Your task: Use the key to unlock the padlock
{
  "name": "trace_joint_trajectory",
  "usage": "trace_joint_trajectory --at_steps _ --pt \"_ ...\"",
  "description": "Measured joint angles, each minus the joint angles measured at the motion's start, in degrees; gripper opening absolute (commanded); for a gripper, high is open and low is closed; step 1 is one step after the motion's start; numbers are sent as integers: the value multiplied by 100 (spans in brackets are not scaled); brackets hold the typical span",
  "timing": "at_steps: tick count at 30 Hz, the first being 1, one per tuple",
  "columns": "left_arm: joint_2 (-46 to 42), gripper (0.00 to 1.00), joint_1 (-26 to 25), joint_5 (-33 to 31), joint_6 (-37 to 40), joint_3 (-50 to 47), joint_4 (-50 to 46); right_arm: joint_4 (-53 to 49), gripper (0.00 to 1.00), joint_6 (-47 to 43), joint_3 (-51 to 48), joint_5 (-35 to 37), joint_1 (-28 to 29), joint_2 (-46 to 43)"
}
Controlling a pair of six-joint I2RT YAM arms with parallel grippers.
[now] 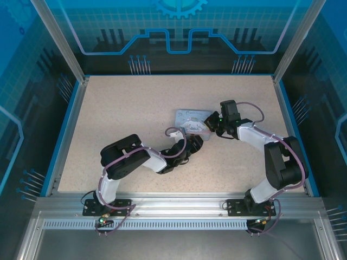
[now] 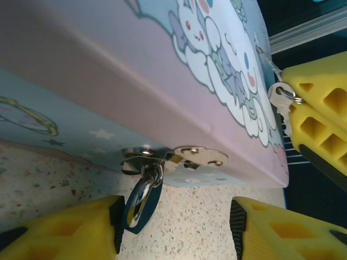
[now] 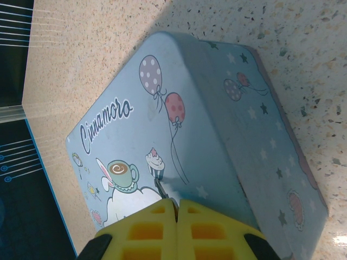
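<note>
The padlock (image 2: 141, 192), small with a teal body and a shiny face, hangs from the metal hasp (image 2: 173, 157) on the front of the pale blue cartoon tin (image 3: 179, 124). My left gripper (image 2: 173, 230) is open at the tin's front wall. The lock sits between its yellow fingers, right against the left pad (image 2: 116, 219). My right gripper (image 3: 176, 208) is shut on the key (image 3: 161, 187), whose thin tip sticks out over the tin's lid. From the left wrist, the silver key (image 2: 281, 103) shows on a ring, pinched in the right gripper's fingers (image 2: 320, 114) above the lid.
The tin (image 1: 191, 120) lies mid-table on the speckled tabletop (image 1: 124, 119), with my left gripper (image 1: 194, 143) at its near side and my right gripper (image 1: 209, 125) at its right. Blue rails and an aluminium frame border the table.
</note>
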Motion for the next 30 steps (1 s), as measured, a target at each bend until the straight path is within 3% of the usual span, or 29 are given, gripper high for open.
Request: trace_joint_trajectory --at_steps 12,30 --pt "11 46 -63 -302 -92 356 -785 103 0 0 -44 -44 -7 7" --pt "188 34 -63 -404 -120 599 -949 232 0 -2 -116 -153 -55 7"
